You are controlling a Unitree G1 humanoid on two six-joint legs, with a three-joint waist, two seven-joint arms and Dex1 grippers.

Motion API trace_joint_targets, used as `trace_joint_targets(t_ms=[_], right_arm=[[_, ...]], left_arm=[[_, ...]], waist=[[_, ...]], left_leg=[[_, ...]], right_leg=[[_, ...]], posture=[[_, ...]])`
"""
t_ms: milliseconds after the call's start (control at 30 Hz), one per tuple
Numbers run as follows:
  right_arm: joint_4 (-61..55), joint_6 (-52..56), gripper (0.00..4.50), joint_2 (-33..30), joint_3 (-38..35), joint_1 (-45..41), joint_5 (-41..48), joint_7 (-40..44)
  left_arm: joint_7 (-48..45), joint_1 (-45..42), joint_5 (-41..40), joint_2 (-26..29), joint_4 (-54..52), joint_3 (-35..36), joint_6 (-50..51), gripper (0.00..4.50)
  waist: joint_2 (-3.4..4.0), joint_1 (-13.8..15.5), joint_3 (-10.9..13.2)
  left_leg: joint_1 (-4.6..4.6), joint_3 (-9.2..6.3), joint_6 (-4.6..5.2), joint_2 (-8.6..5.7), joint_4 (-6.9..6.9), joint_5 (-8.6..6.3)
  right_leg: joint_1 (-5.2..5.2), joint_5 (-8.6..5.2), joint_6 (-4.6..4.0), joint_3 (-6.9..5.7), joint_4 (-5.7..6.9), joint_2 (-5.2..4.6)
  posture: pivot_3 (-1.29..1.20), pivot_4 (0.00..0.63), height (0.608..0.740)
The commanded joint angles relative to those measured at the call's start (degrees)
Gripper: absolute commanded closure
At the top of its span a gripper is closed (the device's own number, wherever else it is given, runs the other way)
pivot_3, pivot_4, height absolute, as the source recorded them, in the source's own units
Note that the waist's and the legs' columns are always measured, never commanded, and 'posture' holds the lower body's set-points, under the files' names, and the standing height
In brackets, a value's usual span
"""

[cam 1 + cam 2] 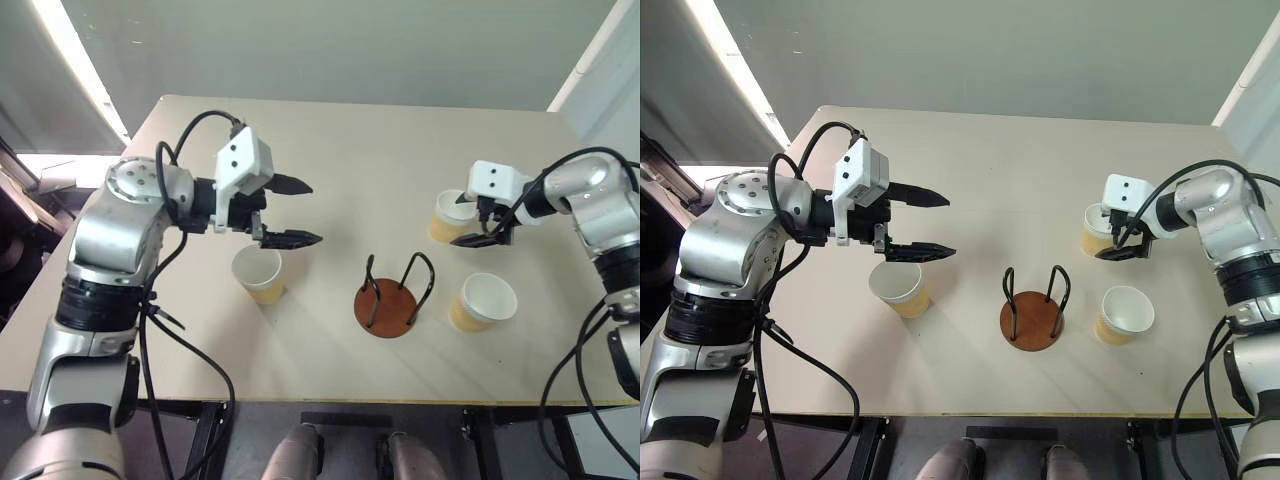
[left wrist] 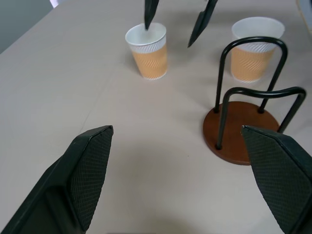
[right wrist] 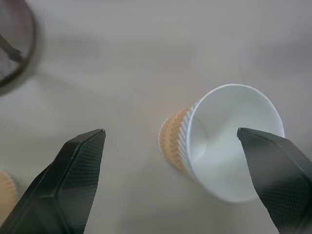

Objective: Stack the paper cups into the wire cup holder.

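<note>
Three paper cups stand upright on the table. One paper cup point(image 1: 259, 274) is at the left, just below my left gripper point(image 1: 313, 212), which hangs open above the table and points toward the wire cup holder point(image 1: 390, 300). A second cup point(image 1: 483, 301) stands right of the holder. The third cup point(image 1: 449, 218) is farther back on the right. My right gripper point(image 1: 458, 222) is open, with a finger on either side of that cup's rim. In the right wrist view the cup point(image 3: 229, 151) lies between the wide fingers point(image 3: 78, 170). The holder stands with nothing in it.
The tan table point(image 1: 350, 140) ends close in front of the holder and at the right beside my right arm. Bare tabletop lies behind the holder. Black cables hang from both arms.
</note>
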Motion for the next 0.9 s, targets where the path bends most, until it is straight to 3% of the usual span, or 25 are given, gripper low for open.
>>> trace_joint_targets(t_ms=[33,100,267,467,700,900], right_arm=[[4.3,-3.7,0.17,1.1,0.2,-2.9,-2.9,0.8],[7.4,-5.6,0.58,2.2,0.6,-4.0,-4.7,0.7],[12.0,-6.9,2.35,4.6,-0.4,-5.9,-5.8,1.7],[7.0,-2.1,4.47,3.7,-3.8,-5.9,-2.4,7.1],[-13.4,11.3,4.47,-3.0,-10.7,-4.7,4.9,13.1],[-41.2,29.6,4.47,-10.7,-14.8,-3.4,15.9,18.0]], left_arm=[[-0.3,-0.1,-2.7,1.2,-3.0,2.1,1.6,0.0],[-0.9,0.2,-3.9,1.8,-3.5,2.2,2.7,0.0],[-1.8,0.8,-7.4,2.6,-4.5,3.4,4.5,0.0],[-2.7,1.7,-13.5,3.1,-2.9,7.6,6.0,0.0],[-2.8,2.9,-16.8,3.6,-2.7,10.1,6.9,0.0],[-3.0,4.6,-17.0,4.7,-3.4,9.7,6.5,0.0]], waist=[[0.0,0.1,0.0],[0.0,0.1,0.0],[0.01,0.1,0.0],[0.03,0.1,0.0],[0.07,0.1,0.0],[0.09,-0.2,0.1]], left_leg=[[0.0,0.0,0.0,0.0,0.0,0.0],[-0.01,0.0,-0.01,0.0,0.0,0.0],[0.0,0.0,-0.05,0.0,-0.04,0.0],[-0.01,0.0,-0.07,0.0,-0.04,0.0],[-0.04,-0.03,-0.11,0.0,-0.06,0.02],[0.02,-0.03,-0.15,0.02,-0.12,0.03]], right_leg=[[0.0,0.0,0.0,0.0,0.0,0.0],[0.0,0.0,0.0,0.0,0.0,0.0],[0.0,-0.01,-0.03,-0.01,0.01,0.0],[0.01,-0.01,-0.03,-0.01,0.0,0.0],[0.04,-0.05,-0.09,-0.05,-0.05,0.01],[0.05,-0.07,-0.12,-0.05,-0.07,0.02]], posture=[[0.0,0.15,0.74],[0.0,0.15,0.74],[0.0,0.15,0.74],[0.0,0.15,0.74],[0.0,0.15,0.74],[0.0,0.15,0.74]])
